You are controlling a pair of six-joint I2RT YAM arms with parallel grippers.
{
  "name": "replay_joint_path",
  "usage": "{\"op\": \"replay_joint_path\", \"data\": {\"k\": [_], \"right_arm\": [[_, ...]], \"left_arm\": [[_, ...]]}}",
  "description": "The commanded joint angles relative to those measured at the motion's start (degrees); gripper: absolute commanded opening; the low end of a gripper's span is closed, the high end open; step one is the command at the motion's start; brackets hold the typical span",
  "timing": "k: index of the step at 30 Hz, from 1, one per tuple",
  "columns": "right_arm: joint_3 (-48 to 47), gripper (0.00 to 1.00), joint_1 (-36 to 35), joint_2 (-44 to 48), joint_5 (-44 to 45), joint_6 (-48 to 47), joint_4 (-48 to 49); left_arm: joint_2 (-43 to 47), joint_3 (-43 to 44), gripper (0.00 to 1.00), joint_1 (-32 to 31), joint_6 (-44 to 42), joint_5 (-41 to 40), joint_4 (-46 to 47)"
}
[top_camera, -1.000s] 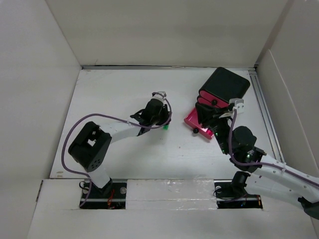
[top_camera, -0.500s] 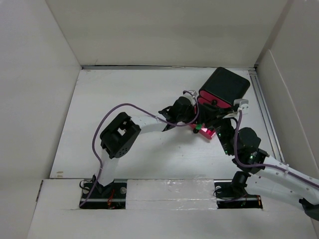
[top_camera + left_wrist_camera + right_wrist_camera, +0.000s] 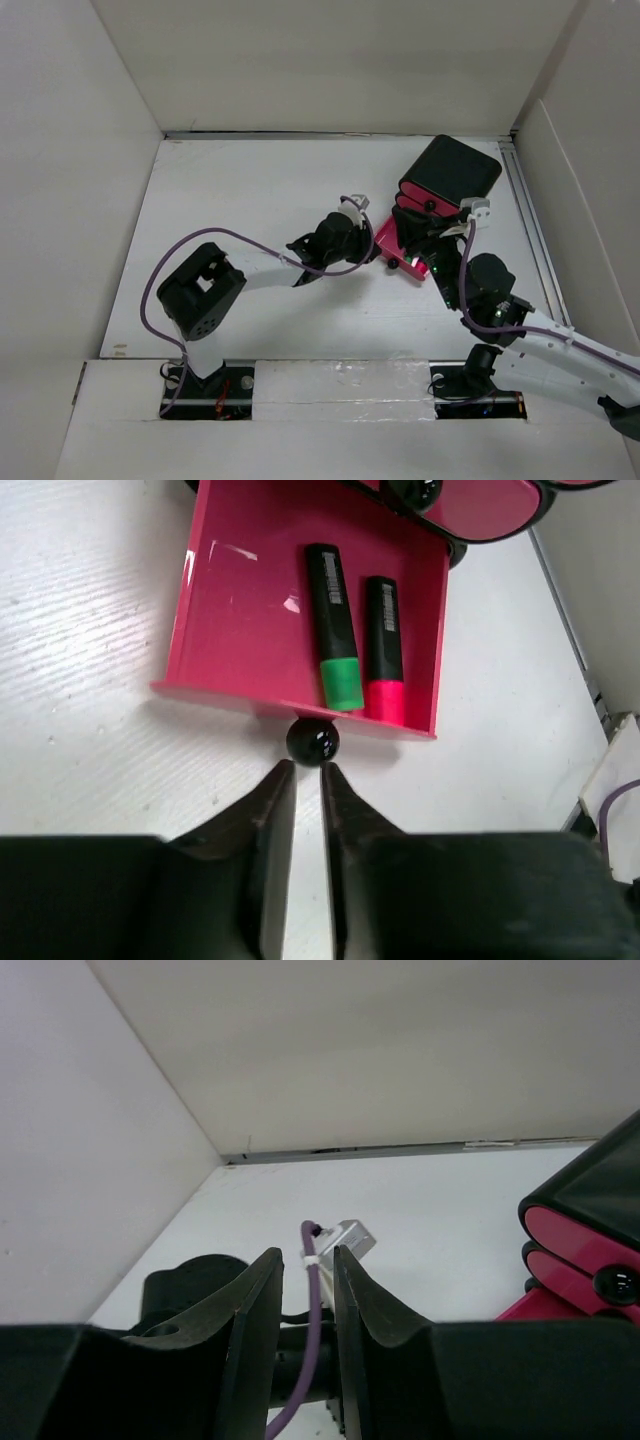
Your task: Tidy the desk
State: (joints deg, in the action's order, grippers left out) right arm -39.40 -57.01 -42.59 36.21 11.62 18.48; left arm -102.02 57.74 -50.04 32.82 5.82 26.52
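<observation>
The desk (image 3: 230,200) is the large white tabletop. A black box (image 3: 455,170) with pink drawers stands at the back right, and its lowest pink drawer (image 3: 260,610) is pulled out. In the drawer lie a green-capped highlighter (image 3: 333,630) and a pink-capped highlighter (image 3: 383,640), side by side. My left gripper (image 3: 307,772) is shut and empty, with its tips just in front of the drawer's black knob (image 3: 312,741). In the top view my left gripper (image 3: 365,240) is at the drawer's left edge. My right gripper (image 3: 309,1260) is partly open and empty, held above the drawer (image 3: 418,238).
White walls enclose the desk on the left, back and right. A metal rail (image 3: 530,215) runs along the right side. The left arm's wrist camera and purple cable (image 3: 312,1260) lie straight ahead of my right gripper.
My left arm swung right over the open drawer with the green highlighter, then drew back a little. The highlighter now lies in the drawer. The right arm barely moved.
</observation>
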Motion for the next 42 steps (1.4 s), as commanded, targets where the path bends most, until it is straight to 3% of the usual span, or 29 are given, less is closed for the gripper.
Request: {"op": "replay_joint_path", "data": {"k": [1,5,13,15,16,22,31,37,42], "right_arm": [[-2.18,0.33,0.24,-0.57,-0.08,0.07,2.18],[-2.09,0.33,0.24,-1.27,0.1,0.16,2.53],[-2.61,0.32,0.24,-1.89,-0.43,-0.1,1.91],[-2.26,0.33,0.24,-1.71,0.09,0.07,2.26],[-2.35,0.33,0.24,-1.62,-0.08,0.07,2.26],[-2.09,0.33,0.24,-1.71,0.09,0.07,2.52],[-2.44,0.33,0.24,-2.24,0.09,0.25,2.26],[-2.26,0.33,0.24,-1.8,-0.08,0.25,2.35],[-2.53,0.33,0.24,-2.32,-0.43,0.16,2.26]], "left_arm": [[4.72,-5.68,0.11,-0.5,-2.32,0.67,5.72],[3.32,-7.73,0.0,-3.39,-2.76,0.86,6.44],[-5.89,0.86,0.0,-4.71,-1.97,-0.63,3.29],[-7.66,3.6,0.16,-4.71,-2.67,-0.64,1.17],[-9.58,5.79,0.32,-4.71,-3.37,-0.47,-0.66],[-11.62,7.56,0.39,-4.71,-3.99,-1.16,-1.64],[-15.31,13.18,0.34,-4.71,-5.4,-4.51,-5.43],[-15.23,15.47,0.13,-4.71,-5.22,-3.01,-4.38],[-15.58,18.11,0.12,-4.71,-4.96,-2.39,-3.94]]}}
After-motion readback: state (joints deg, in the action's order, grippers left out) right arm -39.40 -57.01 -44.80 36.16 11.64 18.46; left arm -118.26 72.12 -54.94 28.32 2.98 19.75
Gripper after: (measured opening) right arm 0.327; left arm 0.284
